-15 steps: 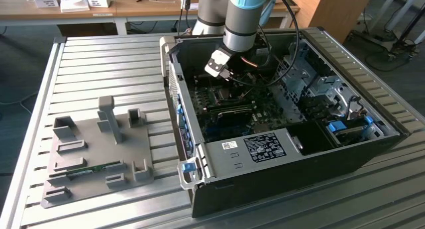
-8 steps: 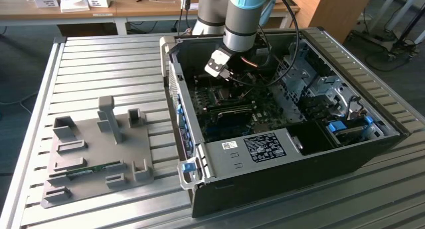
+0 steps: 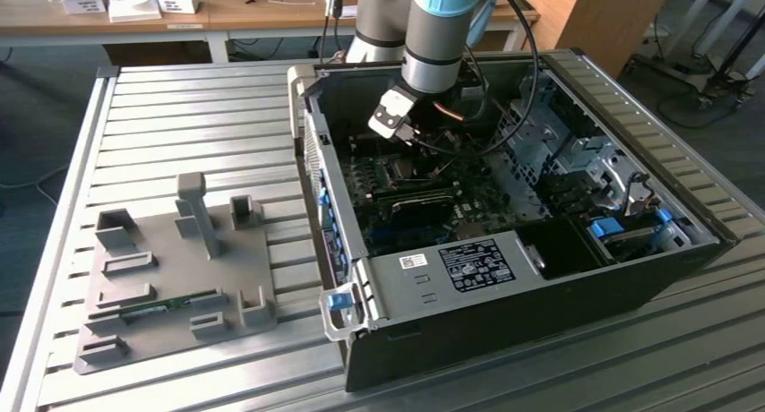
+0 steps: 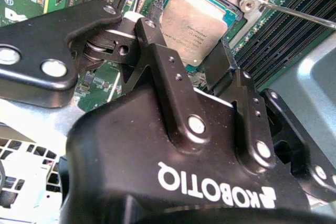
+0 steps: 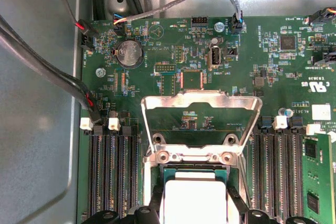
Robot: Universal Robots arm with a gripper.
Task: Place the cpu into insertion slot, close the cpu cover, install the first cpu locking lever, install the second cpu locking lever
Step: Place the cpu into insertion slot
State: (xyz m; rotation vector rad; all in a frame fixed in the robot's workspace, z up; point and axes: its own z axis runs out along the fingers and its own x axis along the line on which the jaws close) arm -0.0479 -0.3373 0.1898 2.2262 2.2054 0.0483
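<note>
Flat silver-grey square cpu (image 4: pixel 197 22), clamped between gripper (image 4: pixel 184 45) fingers (image 4: pixel 157 61). Thin metal-frame cover (image 5: pixel 202 98), raised open beyond them. Upright arm (image 3: pixel 433 36), gripper pointing down.

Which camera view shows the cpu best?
The second wrist view: the cpu shows its metal top nearly whole, held in the pincer. The first wrist view shows one part; in the exterior view it is too small to tell.

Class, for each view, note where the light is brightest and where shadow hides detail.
Exterior view: the computer case is shadowed inside, the slatted table is bright. First wrist view: glare whitens the cpu; the cpu cover gleams. Second wrist view: the cpu is evenly lit, without glare.
</note>
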